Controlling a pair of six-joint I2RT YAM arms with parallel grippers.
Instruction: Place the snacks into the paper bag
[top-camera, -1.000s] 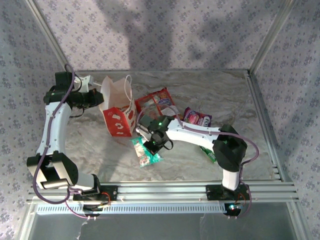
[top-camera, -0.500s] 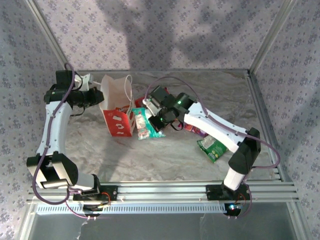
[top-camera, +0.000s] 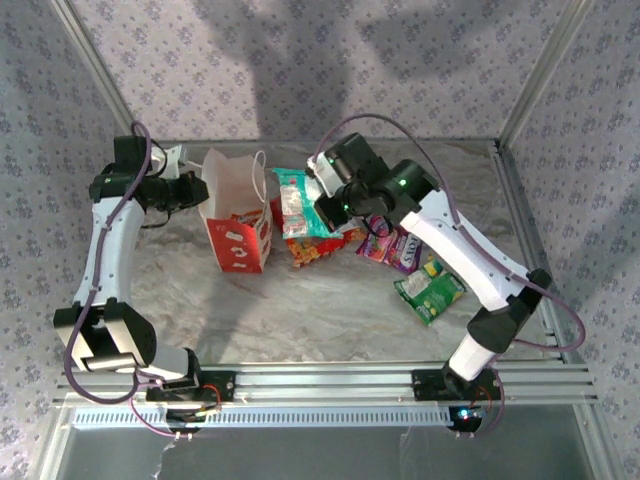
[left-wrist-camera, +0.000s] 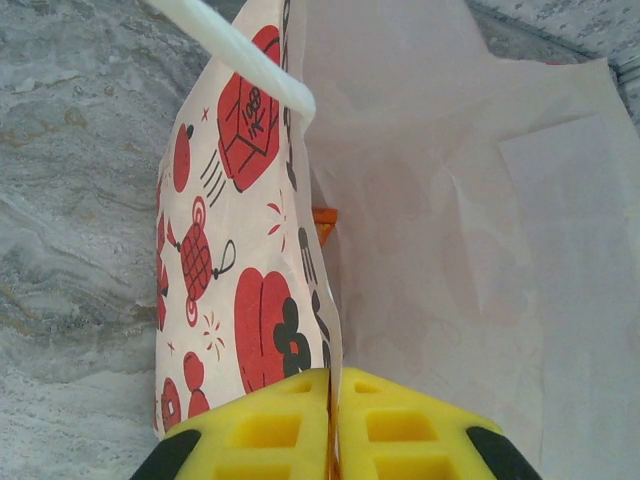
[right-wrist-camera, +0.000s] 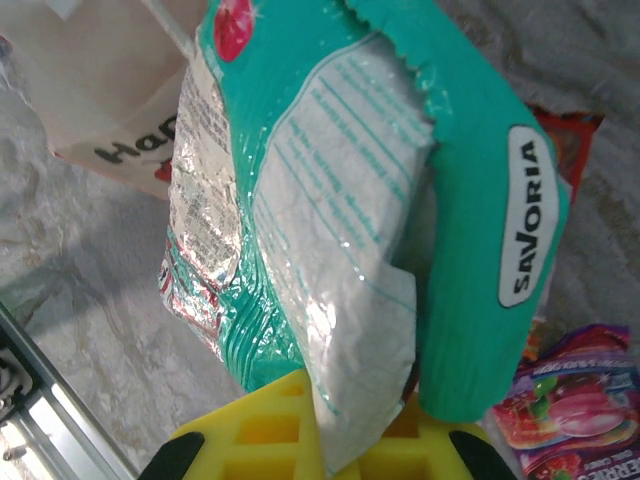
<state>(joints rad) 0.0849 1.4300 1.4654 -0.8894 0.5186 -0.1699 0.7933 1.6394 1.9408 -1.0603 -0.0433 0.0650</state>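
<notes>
The right gripper (right-wrist-camera: 330, 432) has its yellow pads pressed together on the lower edge of the teal packet (right-wrist-camera: 360, 200), which stands up from them across the middle of the right wrist view. The packet's silver back carries fine print too small to read, and a white oval on its teal side reads "SAVORIA". In the top view this right gripper (top-camera: 322, 207) holds the teal packet (top-camera: 298, 203) in the upper centre, just right of the paper bag (top-camera: 235, 215) and over the red packet (top-camera: 322, 246). The left gripper (left-wrist-camera: 332, 420) is closed flat on the bag's rim at the bottom of the left wrist view, pinching one wall of the paper bag (left-wrist-camera: 240, 250), which is printed with red hearts and black lettering. A sliver of orange (left-wrist-camera: 323, 220) shows inside it; what it is cannot be told. In the right wrist view the bag (right-wrist-camera: 100, 90) shows "Hap" at upper left, and the purple-pink packet (right-wrist-camera: 580, 400) at lower right ends in "ERRIES". Seen from above, the left gripper (top-camera: 192, 190) is at the bag's left. The purple-pink packet (top-camera: 395, 245) and green packet (top-camera: 432, 293) lie right of centre on the grey marbled table (top-camera: 300, 315). Lilac flowered walls (top-camera: 300, 70) and a metal rail (top-camera: 330, 385) enclose it.
</notes>
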